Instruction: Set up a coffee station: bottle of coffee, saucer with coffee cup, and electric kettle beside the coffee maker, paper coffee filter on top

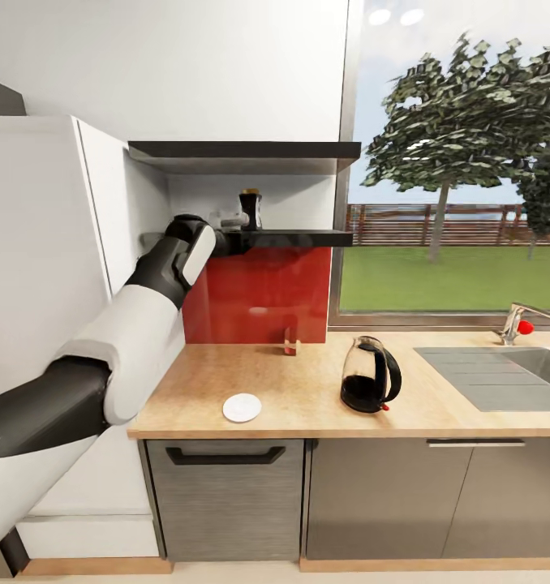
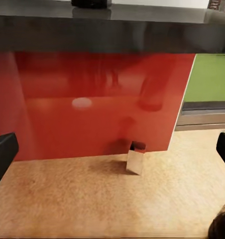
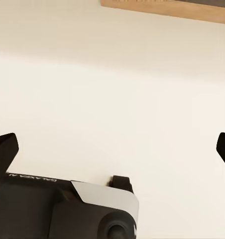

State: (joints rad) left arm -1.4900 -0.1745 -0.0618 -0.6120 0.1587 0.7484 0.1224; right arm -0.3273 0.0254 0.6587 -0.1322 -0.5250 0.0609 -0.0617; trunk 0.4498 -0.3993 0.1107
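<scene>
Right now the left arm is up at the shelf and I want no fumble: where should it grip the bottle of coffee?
Grip the bottle of coffee around its upright body, below the cap, coming level from the open shelf front; the upper shelf probably blocks a top approach.

Desk: light beige wood grain, matt, w/ brown wood edge. Cabinets under it: dark grey, brushed-metal look, semi-gloss; black handle. Backsplash: red, v. glossy, mirrors the things in front of it in the left wrist view. Shelf: black, smooth, slight sheen. Electric kettle: clear glass dome, black plastic base + handle. Saucer: white, smooth, ceramic look. Bottle of coffee: dark, glossy. Small box: pale, shiny, looks see-through. Sink: grey matt metal; tap shiny chrome. Left arm: white + black smooth plastic shells. Floor: pale cream, plain, matt.
</scene>
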